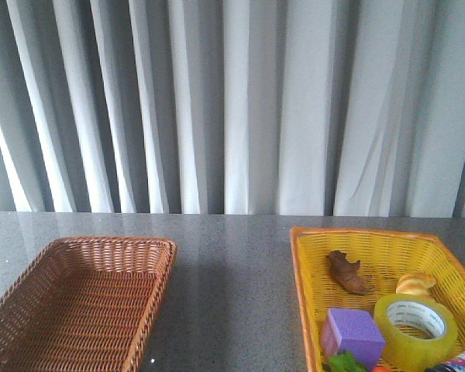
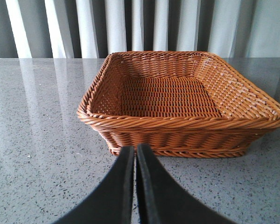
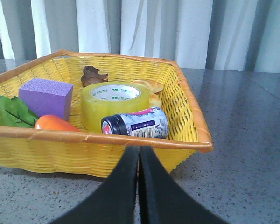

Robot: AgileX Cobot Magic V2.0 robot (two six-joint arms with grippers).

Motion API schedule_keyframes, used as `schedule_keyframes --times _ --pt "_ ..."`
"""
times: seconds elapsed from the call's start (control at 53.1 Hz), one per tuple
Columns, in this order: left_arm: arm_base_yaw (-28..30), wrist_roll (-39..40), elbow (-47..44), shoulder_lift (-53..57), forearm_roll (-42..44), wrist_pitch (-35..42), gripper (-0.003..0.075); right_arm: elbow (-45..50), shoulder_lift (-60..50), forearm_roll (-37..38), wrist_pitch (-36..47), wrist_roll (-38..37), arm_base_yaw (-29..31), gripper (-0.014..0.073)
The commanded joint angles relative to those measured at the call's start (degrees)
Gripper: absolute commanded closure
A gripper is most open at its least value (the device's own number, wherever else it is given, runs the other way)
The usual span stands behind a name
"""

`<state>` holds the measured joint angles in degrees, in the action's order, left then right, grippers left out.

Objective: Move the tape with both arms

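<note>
Resting flat in the yellow woven plastic basket (image 1: pixel 310 263), the translucent yellow packing tape roll (image 1: pixel 416 328) sits untouched.
Purple foam cube (image 1: pixel 352 335) lies just beside it at 9 o'clock; both black grippers, left gripper (image 2: pixel 135 154) and right gripper (image 3: pixel 139 155), are pressed closed, holding nothing, above the grey speckled desk (image 1: pixel 232 271).

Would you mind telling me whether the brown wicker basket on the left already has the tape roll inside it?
No, the brown wicker basket shows only its bare woven floor, while the tape roll sits in the yellow basket.
</note>
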<state>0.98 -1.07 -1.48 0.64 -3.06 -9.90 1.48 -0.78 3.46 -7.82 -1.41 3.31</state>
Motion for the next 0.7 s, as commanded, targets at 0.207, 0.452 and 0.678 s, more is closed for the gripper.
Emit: schedule_keyframes --times 0.207,0.452,0.678 --pt "-0.3 0.4 1.5 1.0 -0.3 7.4 0.0726 0.5 -0.7 -3.1 7.2 -2.1 0.0 0.0599" --pt "-0.4 1.7 1.8 1.0 -0.6 27.8 0.0726 -2.4 -0.6 -5.5 35.8 -4.4 0.0 0.0599" --pt "-0.4 1.8 9.6 -0.6 -0.6 43.5 0.0726 -20.4 9.4 9.9 30.5 -8.9 0.0 0.0599"
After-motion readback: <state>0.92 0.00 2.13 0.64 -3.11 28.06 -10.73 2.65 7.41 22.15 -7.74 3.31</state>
